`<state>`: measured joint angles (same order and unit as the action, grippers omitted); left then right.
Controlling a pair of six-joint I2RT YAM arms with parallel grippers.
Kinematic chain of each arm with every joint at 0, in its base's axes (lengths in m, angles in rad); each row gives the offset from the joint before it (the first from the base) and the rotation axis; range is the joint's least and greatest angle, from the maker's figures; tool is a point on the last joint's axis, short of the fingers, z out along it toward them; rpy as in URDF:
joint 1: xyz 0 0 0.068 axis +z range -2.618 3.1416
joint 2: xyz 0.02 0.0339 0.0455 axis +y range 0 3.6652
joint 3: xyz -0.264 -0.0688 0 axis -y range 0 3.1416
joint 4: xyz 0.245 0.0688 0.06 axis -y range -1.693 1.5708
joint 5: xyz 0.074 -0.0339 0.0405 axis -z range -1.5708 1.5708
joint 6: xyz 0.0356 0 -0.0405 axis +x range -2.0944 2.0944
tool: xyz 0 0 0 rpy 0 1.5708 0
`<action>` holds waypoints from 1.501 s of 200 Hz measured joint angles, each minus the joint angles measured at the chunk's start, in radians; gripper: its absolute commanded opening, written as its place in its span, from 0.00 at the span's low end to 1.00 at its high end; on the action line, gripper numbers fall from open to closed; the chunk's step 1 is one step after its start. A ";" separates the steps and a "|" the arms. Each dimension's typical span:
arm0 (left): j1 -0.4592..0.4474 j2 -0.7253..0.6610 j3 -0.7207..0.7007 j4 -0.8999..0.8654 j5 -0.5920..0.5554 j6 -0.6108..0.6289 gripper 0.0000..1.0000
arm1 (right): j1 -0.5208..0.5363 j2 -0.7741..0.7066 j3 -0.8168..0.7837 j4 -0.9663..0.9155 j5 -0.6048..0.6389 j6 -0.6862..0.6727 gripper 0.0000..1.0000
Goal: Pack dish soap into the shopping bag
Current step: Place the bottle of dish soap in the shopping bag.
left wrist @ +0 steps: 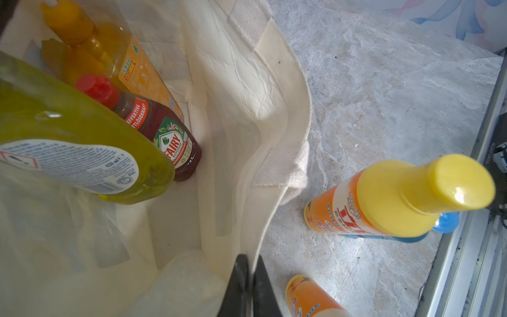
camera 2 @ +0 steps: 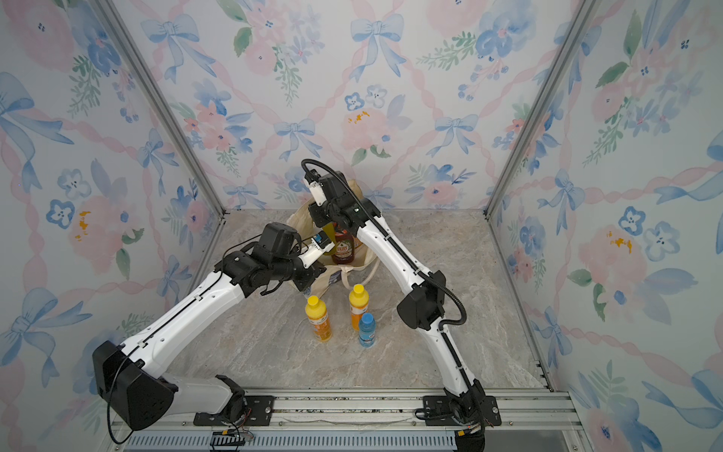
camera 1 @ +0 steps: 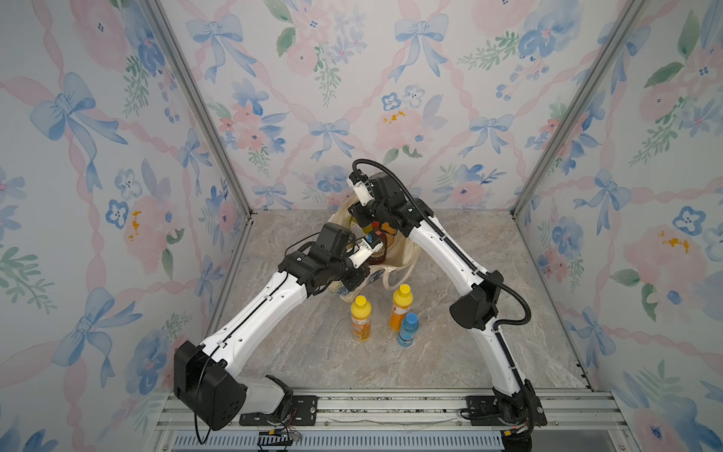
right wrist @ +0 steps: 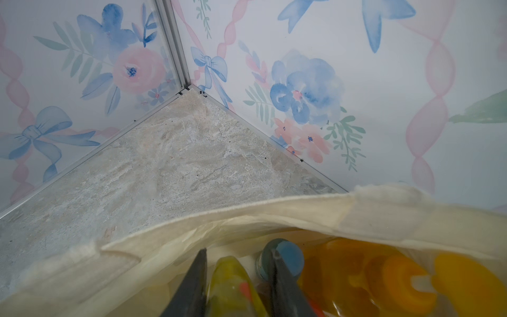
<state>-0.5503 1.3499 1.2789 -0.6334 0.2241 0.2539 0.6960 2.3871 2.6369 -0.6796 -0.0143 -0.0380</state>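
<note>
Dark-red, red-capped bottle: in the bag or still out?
In. The dark-red bottle sits inside the bag, below its rim, beside the orange pump bottle.

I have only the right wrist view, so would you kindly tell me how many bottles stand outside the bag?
Observer: Three: two orange yellow-capped bottles and a small blue bottle stand on the table, by the shopping bag.
Operator: Thanks. What is the left gripper doing?
Observer: The left gripper is shut on the bag's rim.
Operator: How does my bottle hang?
Observer: The yellow-green bottle is tilted inside the bag, beside the dark-red bottle.
</note>
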 measured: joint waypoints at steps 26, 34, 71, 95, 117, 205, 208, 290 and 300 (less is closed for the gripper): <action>0.000 -0.001 0.000 0.000 -0.002 0.000 0.00 | 0.006 0.026 -0.015 0.042 0.001 0.000 0.00; 0.000 -0.001 0.000 0.000 -0.003 0.000 0.00 | 0.007 0.031 -0.023 0.055 0.002 -0.001 0.00; 0.000 -0.001 0.000 0.000 -0.003 0.000 0.00 | 0.013 0.041 -0.080 0.122 0.011 -0.008 0.00; 0.001 -0.001 0.000 0.000 -0.003 0.000 0.00 | 0.016 0.041 -0.137 0.175 0.011 -0.016 0.00; 0.002 -0.001 0.000 0.000 -0.003 0.000 0.00 | 0.018 0.047 -0.183 0.215 0.011 -0.025 0.00; 0.011 -0.001 0.002 0.000 0.001 0.000 0.00 | 0.016 0.038 -0.391 0.458 -0.011 -0.034 0.00; 0.011 -0.001 0.002 0.000 0.001 0.000 0.00 | 0.016 0.034 -0.400 0.468 -0.013 -0.034 0.01; 0.015 -0.001 0.002 0.000 0.001 0.000 0.00 | 0.011 -0.034 -0.519 0.580 -0.027 -0.041 0.55; 0.015 -0.001 0.002 0.000 0.001 0.000 0.00 | 0.010 -0.041 -0.519 0.585 -0.030 -0.045 0.57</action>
<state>-0.5354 1.3491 1.2812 -0.6331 0.2253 0.2535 0.7059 2.3463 2.1178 -0.0948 -0.0441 -0.0826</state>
